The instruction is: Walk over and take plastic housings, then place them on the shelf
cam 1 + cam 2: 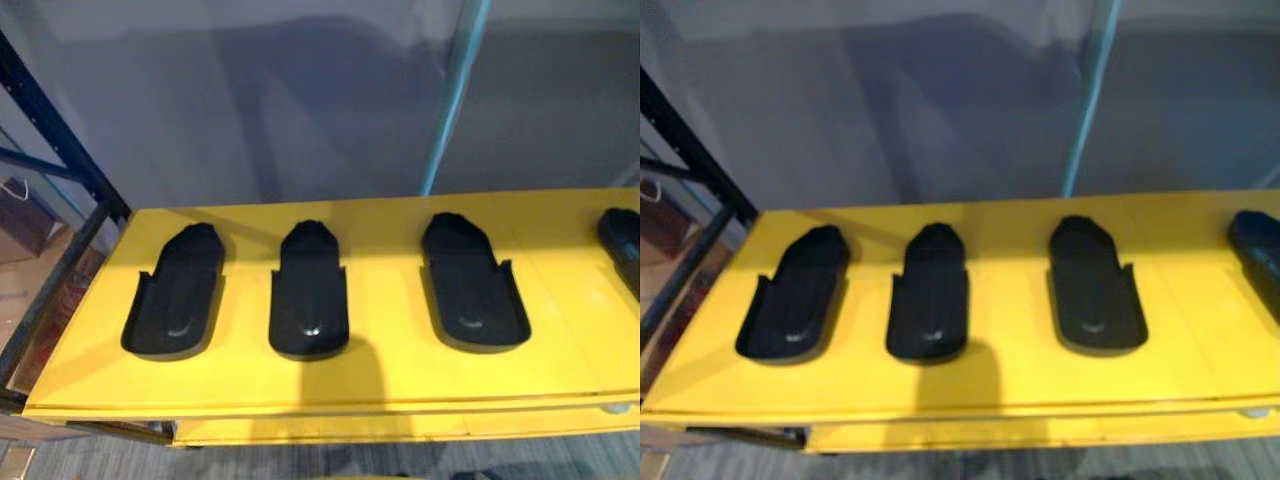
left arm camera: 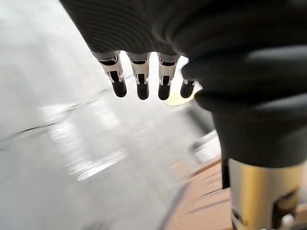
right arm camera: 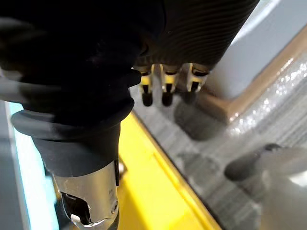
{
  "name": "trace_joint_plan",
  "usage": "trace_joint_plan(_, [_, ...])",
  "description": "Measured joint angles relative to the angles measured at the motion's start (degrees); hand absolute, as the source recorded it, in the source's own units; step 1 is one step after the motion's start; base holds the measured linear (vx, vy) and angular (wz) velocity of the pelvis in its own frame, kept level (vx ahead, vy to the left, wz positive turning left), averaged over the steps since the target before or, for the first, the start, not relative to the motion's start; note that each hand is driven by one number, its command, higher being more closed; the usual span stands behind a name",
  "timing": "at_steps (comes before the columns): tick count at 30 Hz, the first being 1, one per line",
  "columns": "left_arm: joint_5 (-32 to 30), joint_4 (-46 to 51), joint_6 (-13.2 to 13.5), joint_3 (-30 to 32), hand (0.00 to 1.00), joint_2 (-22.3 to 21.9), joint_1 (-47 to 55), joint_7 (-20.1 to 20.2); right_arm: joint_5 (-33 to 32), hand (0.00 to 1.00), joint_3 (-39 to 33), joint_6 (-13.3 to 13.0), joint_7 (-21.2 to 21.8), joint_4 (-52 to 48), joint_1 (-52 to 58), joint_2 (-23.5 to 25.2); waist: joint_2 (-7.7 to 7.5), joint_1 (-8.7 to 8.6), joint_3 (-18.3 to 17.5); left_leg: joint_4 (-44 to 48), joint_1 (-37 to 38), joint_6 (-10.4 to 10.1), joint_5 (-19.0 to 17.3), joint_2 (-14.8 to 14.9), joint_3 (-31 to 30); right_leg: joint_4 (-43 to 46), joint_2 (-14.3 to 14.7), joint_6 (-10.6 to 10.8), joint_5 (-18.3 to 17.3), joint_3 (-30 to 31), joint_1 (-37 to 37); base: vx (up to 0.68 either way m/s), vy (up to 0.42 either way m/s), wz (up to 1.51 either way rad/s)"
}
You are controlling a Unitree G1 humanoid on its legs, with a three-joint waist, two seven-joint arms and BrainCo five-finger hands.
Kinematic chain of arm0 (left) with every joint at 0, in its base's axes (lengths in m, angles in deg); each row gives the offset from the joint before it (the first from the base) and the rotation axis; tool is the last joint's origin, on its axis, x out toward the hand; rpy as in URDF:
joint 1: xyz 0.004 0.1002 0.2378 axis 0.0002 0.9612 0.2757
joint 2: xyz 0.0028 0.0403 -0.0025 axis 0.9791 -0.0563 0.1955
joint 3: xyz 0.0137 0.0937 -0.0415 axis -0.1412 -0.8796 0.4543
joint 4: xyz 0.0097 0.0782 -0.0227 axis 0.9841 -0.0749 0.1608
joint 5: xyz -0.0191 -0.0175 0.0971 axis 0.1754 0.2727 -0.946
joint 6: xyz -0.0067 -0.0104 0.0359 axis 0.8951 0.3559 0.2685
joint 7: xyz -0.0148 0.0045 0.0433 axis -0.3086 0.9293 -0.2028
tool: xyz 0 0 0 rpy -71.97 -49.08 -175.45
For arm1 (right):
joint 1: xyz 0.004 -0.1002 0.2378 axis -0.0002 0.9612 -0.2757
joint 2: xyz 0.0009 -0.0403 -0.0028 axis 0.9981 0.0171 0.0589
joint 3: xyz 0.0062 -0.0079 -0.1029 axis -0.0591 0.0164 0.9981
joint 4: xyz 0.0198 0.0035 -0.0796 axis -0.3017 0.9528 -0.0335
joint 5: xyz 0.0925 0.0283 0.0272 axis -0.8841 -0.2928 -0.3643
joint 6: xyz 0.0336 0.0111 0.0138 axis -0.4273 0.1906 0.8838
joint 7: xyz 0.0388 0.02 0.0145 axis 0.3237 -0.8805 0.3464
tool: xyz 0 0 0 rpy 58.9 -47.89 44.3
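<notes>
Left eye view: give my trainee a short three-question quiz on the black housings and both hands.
1. True or false: the black plastic housings lie on a yellow flat board.
2. How many housings show whole in the left eye view? A two; B three; C five.
3. Fill in: the left hand and the right hand each hold ____.
Key: 1 true; 2 B, a fourth is cut by the view's right edge; 3 nothing.

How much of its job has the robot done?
Done: it stands at the yellow board. In hand: nothing; left hand and right hand hang open, empty. Left: the black housings, left, middle, right and edge, lie untouched; grabbing and shelving remain.
</notes>
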Motion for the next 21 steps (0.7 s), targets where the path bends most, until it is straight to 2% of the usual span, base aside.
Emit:
trace_joint_plan(3, [0.2, -2.1, -3.1, -0.2, 0.0, -1.7, 0.3, 7.2, 0.0, 0.0, -1.3, -1.0, 0.8, 1.0, -1.1, 0.1, -0.34, -0.06, -0.2, 0.0, 0.1, 0.0, 0.0, 0.0, 1.1, 0.0, 0.1, 0.0, 0.0, 0.5, -0.2, -0.03, -0.04, -0.14])
trace_joint_plan(6, [0.7, -3.0, -9.0, -2.6, 0.0, -4.0, -0.9, 13.6, -0.1, 0.0, -1.7, -1.1, 1.1, 1.2, -1.5, 0.3, 0.29, -0.17, -0.4, 0.0, 0.1, 0.0, 0.0, 0.2, 1.6, 0.1, 0.2, 0.1, 0.0, 1.2, -0.7, -0.06, -0.061, -0.1])
trace_joint_plan(8, [0.7, -3.8, -11.6, -5.3, 0.0, -5.4, -1.5, 15.9, -0.1, 0.0, -1.7, -1.1, 1.0, 1.2, -1.8, 0.4, 0.41, -0.2, -0.5, 0.0, 0.1, -0.2, 0.1, 0.3, 2.2, 0.1, 0.4, 0.2, 0.2, 1.8, -0.9, -0.05, -0.061, -0.14])
trace_joint_plan(10, [0.7, -5.1, -13.4, -8.1, 0.0, -6.7, -2.7, 17.4, -0.2, 0.0, -1.7, -1.0, 0.9, 1.9, -2.1, 0.4, 1.16, -0.44, -0.5, -0.1, 0.3, -0.4, 0.2, 0.5, 2.3, 0.1, 0.6, 0.2, 0.3, 1.9, -0.9, -0.05, -0.067, -0.06])
trace_joint_plan(13, [0.7, -5.2, -13.4, -10.0, 0.0, -6.7, -3.6, 19.0, -1.2, 0.0, -1.4, -0.9, 0.8, 3.5, -3.0, 0.5, 1.45, -0.44, -0.6, -0.6, 1.0, -0.9, 0.5, 1.1, 2.4, 0.1, 1.4, 0.0, 0.3, 2.2, -0.7, -0.05, -0.079, -0.05])
trace_joint_plan(16, [0.7, -5.2, -13.3, -12.1, 0.0, -5.7, -3.8, 20.7, -1.2, 0.0, -0.3, -0.9, 0.5, 3.5, -3.5, 0.2, 1.01, -0.47, -0.6, -0.8, 1.1, -1.2, 0.7, 1.6, 2.5, 0.1, 1.9, -0.1, 0.5, 2.3, -0.8, -0.05, -0.064, -0.03])
trace_joint_plan(21, [2.4, -5.2, -13.2, -14.3, 0.0, -4.8, -4.4, 21.4, -1.2, 0.0, 0.9, -0.9, 0.4, 3.5, -3.7, 0.2, 0.47, -0.48, -0.3, -0.9, 1.3, -1.3, 0.7, 1.7, 3.0, 0.0, 2.0, -0.3, 0.6, 2.8, -0.8, -0.03, -0.043, -0.05])
